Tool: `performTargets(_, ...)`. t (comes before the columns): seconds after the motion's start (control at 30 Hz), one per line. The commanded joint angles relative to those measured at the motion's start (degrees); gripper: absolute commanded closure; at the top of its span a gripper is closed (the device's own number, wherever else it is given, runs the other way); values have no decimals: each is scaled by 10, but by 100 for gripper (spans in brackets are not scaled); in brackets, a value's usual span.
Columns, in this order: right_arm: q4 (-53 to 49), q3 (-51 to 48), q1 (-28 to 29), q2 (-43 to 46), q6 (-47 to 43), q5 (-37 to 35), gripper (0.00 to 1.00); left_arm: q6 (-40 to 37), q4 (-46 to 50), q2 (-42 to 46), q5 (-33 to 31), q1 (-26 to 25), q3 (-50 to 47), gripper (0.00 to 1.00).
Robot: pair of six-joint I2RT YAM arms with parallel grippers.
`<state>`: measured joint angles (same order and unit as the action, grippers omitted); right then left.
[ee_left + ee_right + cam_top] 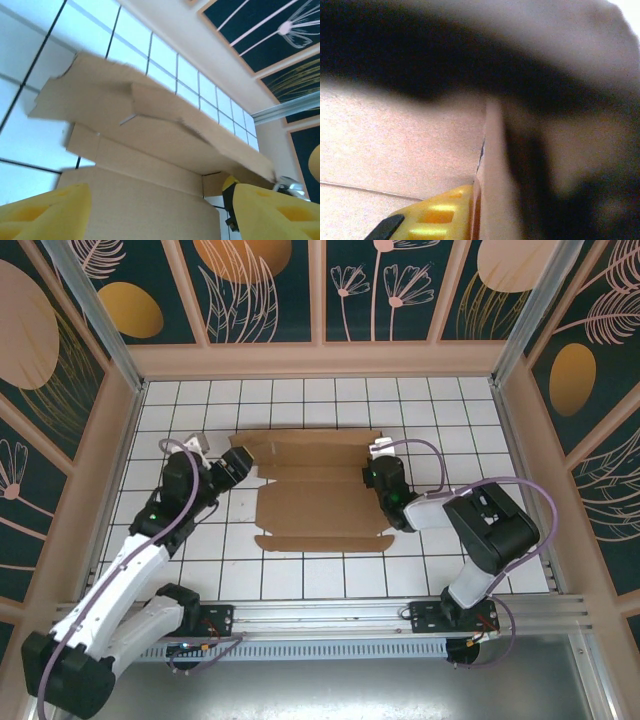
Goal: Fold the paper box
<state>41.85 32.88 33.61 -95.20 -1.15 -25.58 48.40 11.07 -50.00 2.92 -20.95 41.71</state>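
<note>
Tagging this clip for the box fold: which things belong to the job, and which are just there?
Job: paper box, left claw, right claw.
Just there: tiled table, patterned wall panels, metal rail.

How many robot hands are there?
2. The left hand is at the left end of the cardboard box, with its fingers wide apart. The right hand is at the right end, close against a flap.

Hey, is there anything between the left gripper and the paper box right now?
Nothing visible. The left gripper sits open right at the left end of the paper box, with cardboard directly ahead of it.
</note>
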Motion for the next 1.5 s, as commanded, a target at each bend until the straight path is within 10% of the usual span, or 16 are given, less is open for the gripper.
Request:
performTargets(0.0, 26, -10, 0, 18, 0, 13, 82, -96, 72, -47, 9, 5, 99, 27)
performTargets(0.37, 19, -10, 0, 20, -7, 24, 82, -83, 37, -299, 140, 15, 227, 35)
performTargets(0.77, 10, -6, 0, 17, 4, 36, 81, -55, -59, -339, 178, 18, 171, 38)
performTargets(1.47, -22, 5, -14, 23, 29, 63, 82, 58, -347, -324, 223, 45, 10, 72)
